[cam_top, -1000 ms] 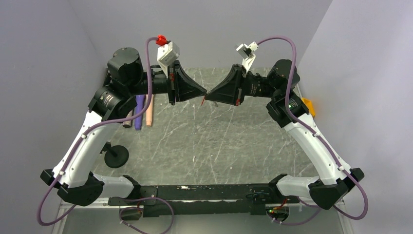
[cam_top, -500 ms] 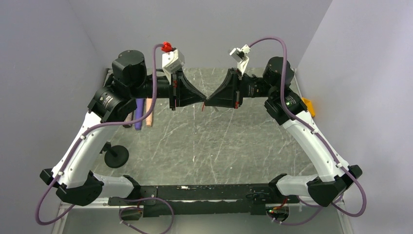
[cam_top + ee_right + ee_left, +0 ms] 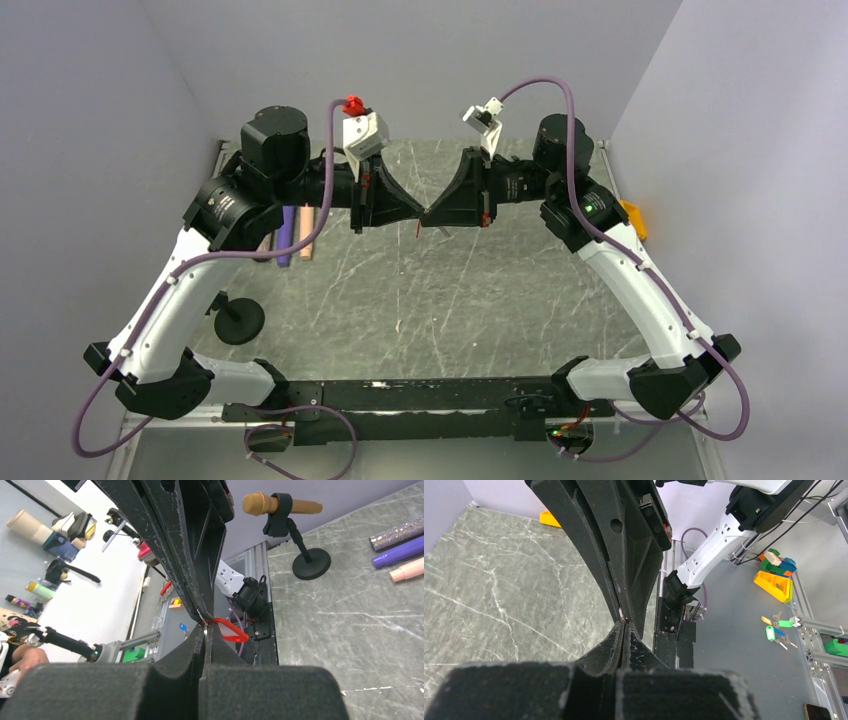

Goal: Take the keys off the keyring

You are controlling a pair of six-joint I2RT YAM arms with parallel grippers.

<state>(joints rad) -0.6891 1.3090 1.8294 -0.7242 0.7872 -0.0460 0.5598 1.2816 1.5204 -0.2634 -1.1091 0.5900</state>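
Observation:
My left gripper (image 3: 419, 213) and right gripper (image 3: 429, 215) meet tip to tip above the back middle of the marble table (image 3: 450, 300), both shut. The keyring's small red tag (image 3: 417, 229) hangs just below where the tips meet. In the right wrist view the red tag (image 3: 231, 630) sticks out to the right of my shut right gripper (image 3: 206, 629), with a thin sliver of metal pinched at the tips. In the left wrist view my left gripper (image 3: 624, 625) is shut, touching the right one's tips. No separate keys can be made out.
Purple, pink and glittery tubes (image 3: 292, 232) lie at the table's left edge. A microphone stand's round base (image 3: 238, 320) stands nearer on the left. A yellow-orange box (image 3: 630, 214) sits at the right edge. Off the table, tagged keys (image 3: 776, 629) lie on a grey surface.
Both wrists have turned a little and come down slightly. The shut tips stay together at nearly the same spot, with the red tag still hanging there.

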